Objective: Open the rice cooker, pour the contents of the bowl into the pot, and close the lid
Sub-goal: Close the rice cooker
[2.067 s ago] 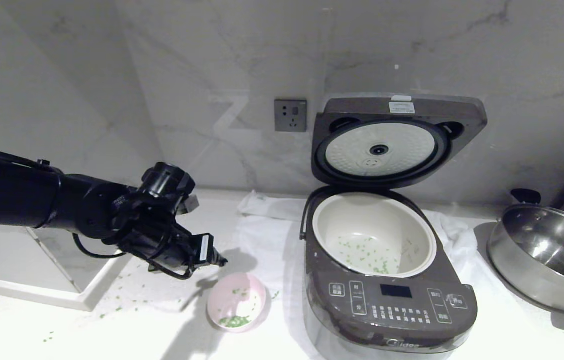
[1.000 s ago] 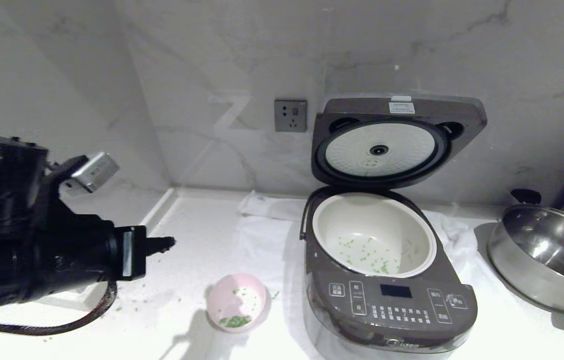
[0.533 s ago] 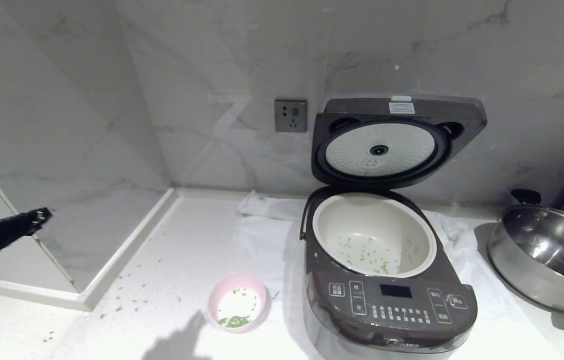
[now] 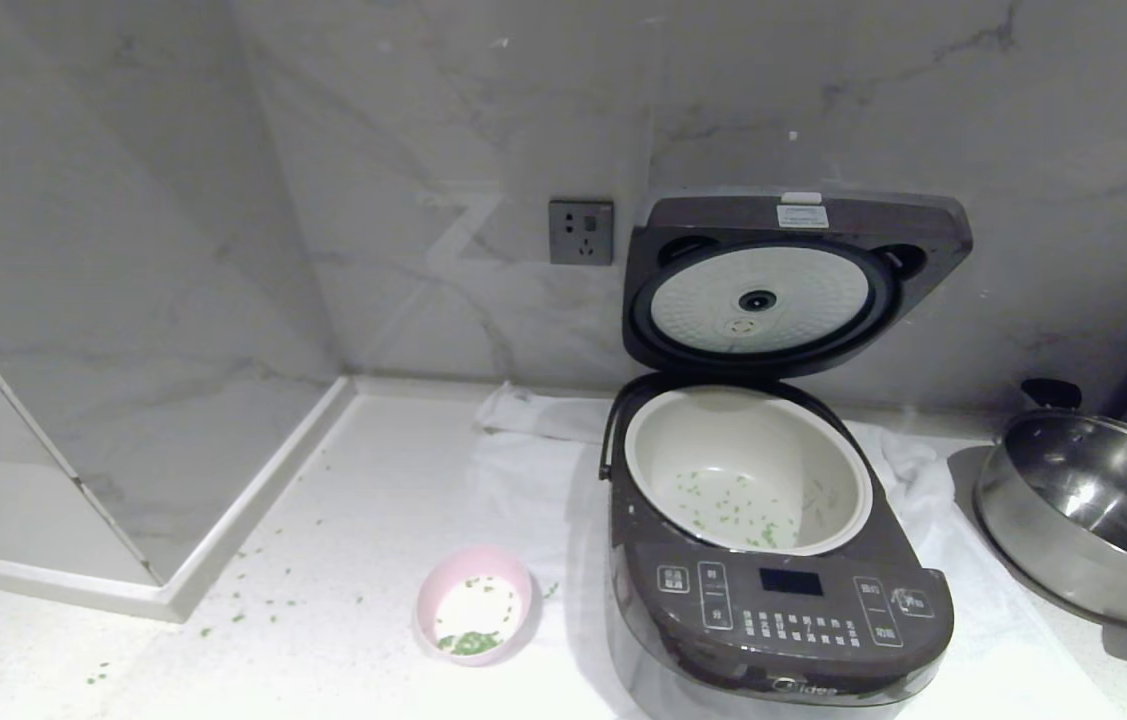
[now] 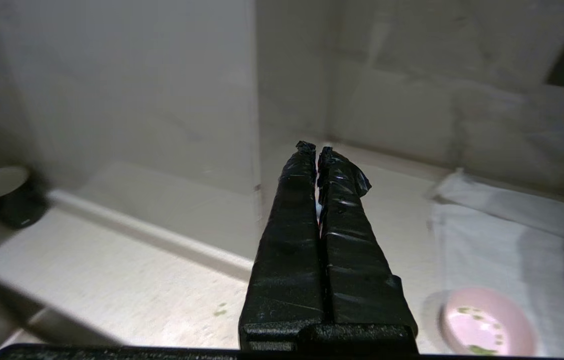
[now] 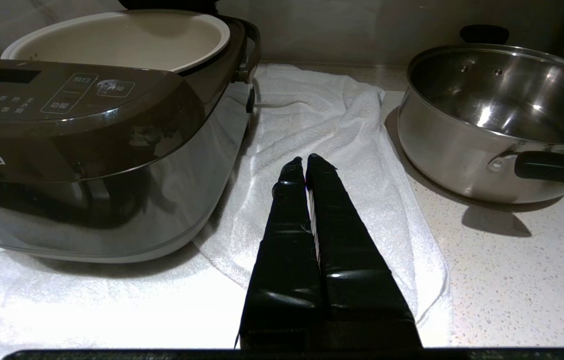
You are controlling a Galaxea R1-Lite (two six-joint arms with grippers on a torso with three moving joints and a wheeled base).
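Note:
The dark grey-brown rice cooker (image 4: pixel 783 620) stands on a white towel with its lid (image 4: pixel 793 285) swung up against the wall. Green bits (image 4: pixel 733 510) lie on the floor of its white pot (image 4: pixel 843 480). The small pink bowl (image 4: pixel 475 605) sits upright on the counter left of the cooker, with a few green and white bits (image 4: pixel 468 642) still in it. Neither arm shows in the head view. My left gripper (image 5: pixel 316 148) is shut and empty, to the left of the bowl (image 5: pixel 487 327) and above the counter. My right gripper (image 6: pixel 305 161) is shut over the towel beside the cooker (image 6: pixel 91 150).
A shiny steel pan (image 4: pixel 1088 510) with black handles stands right of the cooker. Green bits (image 4: pixel 253 600) are scattered on the counter left of the bowl. A raised white ledge (image 4: pixel 223 560) borders the counter at the left. A wall socket (image 4: pixel 580 231) sits behind. A dark cup (image 5: pixel 4 195) stands past the end of the ledge.
My left arm has drawn back to the left and gone out of the head view. Bowl, cooker and open lid have stayed in place.

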